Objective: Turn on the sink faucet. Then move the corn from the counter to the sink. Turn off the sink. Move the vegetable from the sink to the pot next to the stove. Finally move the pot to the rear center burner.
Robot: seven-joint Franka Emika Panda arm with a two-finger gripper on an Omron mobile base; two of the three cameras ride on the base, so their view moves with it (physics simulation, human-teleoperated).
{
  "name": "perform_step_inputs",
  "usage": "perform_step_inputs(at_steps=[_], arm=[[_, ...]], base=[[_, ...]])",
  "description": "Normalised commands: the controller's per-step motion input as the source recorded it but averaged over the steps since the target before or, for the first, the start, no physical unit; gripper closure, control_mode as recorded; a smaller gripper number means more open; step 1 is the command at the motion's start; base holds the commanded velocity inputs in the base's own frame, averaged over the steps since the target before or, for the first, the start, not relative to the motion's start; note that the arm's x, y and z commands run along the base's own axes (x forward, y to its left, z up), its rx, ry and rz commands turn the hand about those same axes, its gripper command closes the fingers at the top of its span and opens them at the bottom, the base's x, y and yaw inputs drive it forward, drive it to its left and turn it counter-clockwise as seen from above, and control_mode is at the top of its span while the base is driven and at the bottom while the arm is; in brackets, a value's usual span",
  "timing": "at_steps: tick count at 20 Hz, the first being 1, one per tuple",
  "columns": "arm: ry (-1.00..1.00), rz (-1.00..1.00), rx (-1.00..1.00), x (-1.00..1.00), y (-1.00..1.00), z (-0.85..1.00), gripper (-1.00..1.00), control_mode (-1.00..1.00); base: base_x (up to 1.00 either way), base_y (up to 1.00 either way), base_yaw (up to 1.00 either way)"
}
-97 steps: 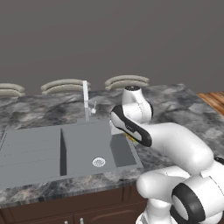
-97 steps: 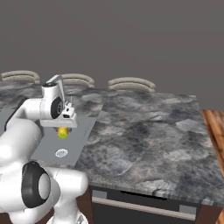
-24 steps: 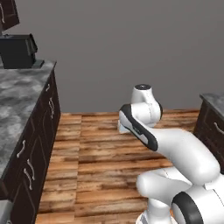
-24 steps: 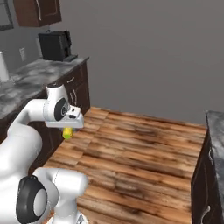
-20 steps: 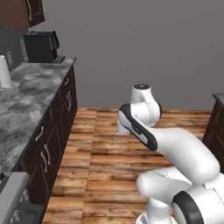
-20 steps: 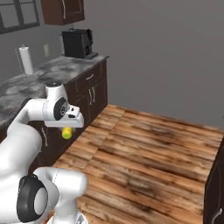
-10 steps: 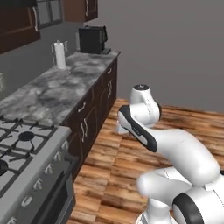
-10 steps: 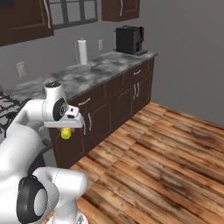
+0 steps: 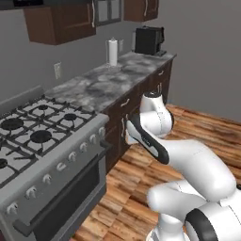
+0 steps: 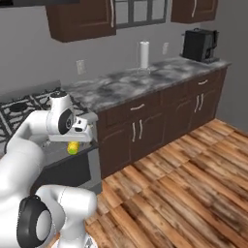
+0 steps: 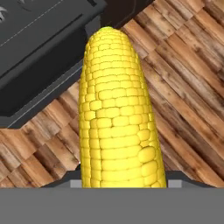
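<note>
My gripper (image 10: 72, 144) is shut on the corn (image 10: 72, 148), a yellow cob hanging below the hand, in front of the stove's front edge. In the hand view the corn (image 11: 116, 113) stands upright in the middle, over the dark oven front and the wooden floor. The silver gas stove (image 9: 42, 136) with black grates sits at the left, and the stove (image 10: 24, 109) lies behind my arm in the right base view. The marbled counter (image 9: 103, 84) runs on beyond it over dark cabinets. The sink, faucet and pot are out of view.
A paper towel roll (image 9: 112, 52) and a black coffee machine (image 9: 149, 40) stand on the far counter. Dark wall cabinets (image 10: 82, 19) hang above. Wooden floor (image 10: 184, 193) spreads to the right. The oven door and its handle (image 9: 61, 202) jut out low at the left.
The whole scene has shifted as the base drives. The stove has come into view at the left and the counter has shifted to the right. The corn stays in the gripper.
</note>
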Motion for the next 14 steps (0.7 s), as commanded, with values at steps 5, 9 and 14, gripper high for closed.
perform_step_inputs(at_steps=[5, 9, 14], arm=[[0.0, 0.0, 0.0, 0.0, 0.0, 0.0, 1.0, 1.0], [0.0, 0.0, 0.0, 0.0, 0.0, 0.0, 1.0, 1.0], [0.0, 0.0, 0.0, 0.0, 0.0, 0.0, 1.0, 1.0]], base=[[-0.45, -0.07, 0.49], [-0.29, 0.0, 0.52], [-0.13, 0.06, 0.5]])
